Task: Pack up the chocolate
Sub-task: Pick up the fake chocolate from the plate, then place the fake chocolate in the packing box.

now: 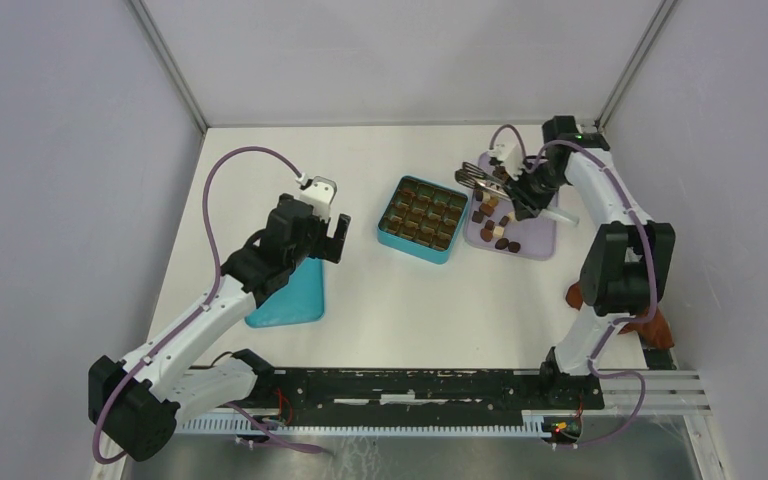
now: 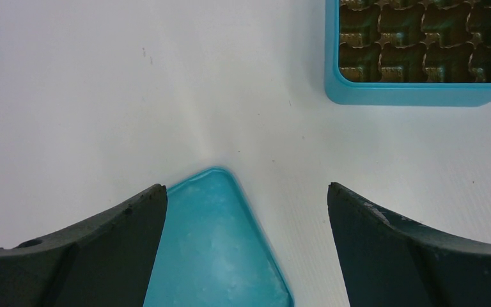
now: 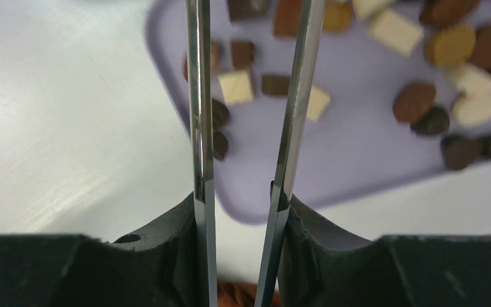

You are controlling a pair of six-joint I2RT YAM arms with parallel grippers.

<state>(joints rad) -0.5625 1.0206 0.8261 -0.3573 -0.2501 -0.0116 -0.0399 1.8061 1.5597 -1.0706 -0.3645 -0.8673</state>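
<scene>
You're seemingly at the pick: right claw (image 3: 241, 204) pinches tongs (image 3: 198, 96) over the chocolate (image 3: 415, 102) — next, lower and nip one piece; left claw (image 2: 246, 187) spread.

On your bench (image 1: 400, 320) the box (image 1: 412, 248) sits in the middle, with the tray (image 1: 538, 238) just to its right and the lid (image 1: 295, 295) to its left, nearer you. The chocolate (image 1: 490, 228) lies scattered on the tray, mostly on its left half. Your left tool (image 1: 332, 235) hangs over the lid's far corner. Your right tool (image 1: 522, 198) is above the tray's far side, the tongs (image 1: 475, 178) clamped in it reaching leftward. The cloth (image 1: 660, 325) lies near right, partly behind the right arm
</scene>
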